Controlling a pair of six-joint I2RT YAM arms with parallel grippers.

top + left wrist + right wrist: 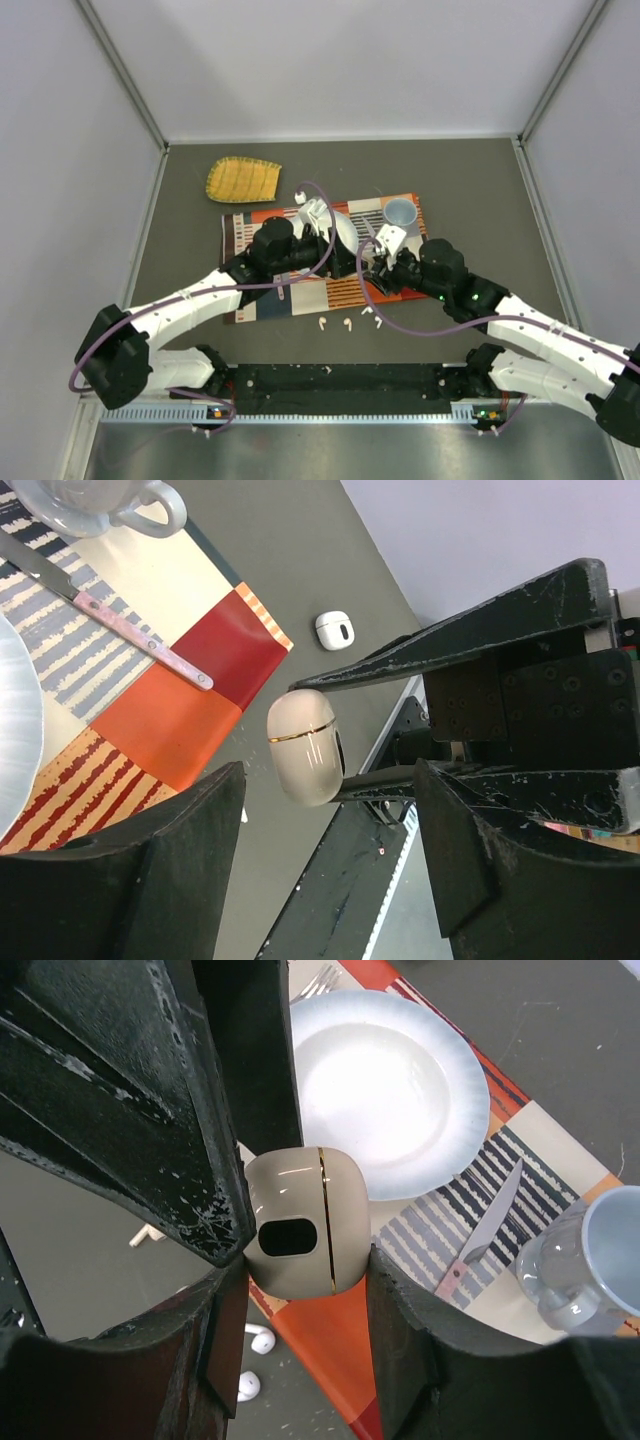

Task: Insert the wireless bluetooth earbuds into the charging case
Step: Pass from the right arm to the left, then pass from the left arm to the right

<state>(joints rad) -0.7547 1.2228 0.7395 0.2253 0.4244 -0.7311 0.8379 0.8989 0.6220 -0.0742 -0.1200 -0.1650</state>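
Observation:
The beige charging case (305,1222) with a gold seam is closed and clamped between my right gripper's (305,1260) fingers, held above the striped placemat (300,290). It also shows in the left wrist view (305,745). My left gripper (330,780) is open, its fingers straddling the case with space on both sides. Both grippers meet over the mat's middle, left (345,262) and right (372,272). Four tiny white earbuds (347,323) lie on the grey table just in front of the mat; two show below the case (250,1360).
On the placemat are a pale plate (390,1090), a fork (320,980), a knife (490,1225) and a grey mug (401,211). A yellow woven pad (243,178) lies at the back left. A small white case-like object (334,630) sits on the table past the mat.

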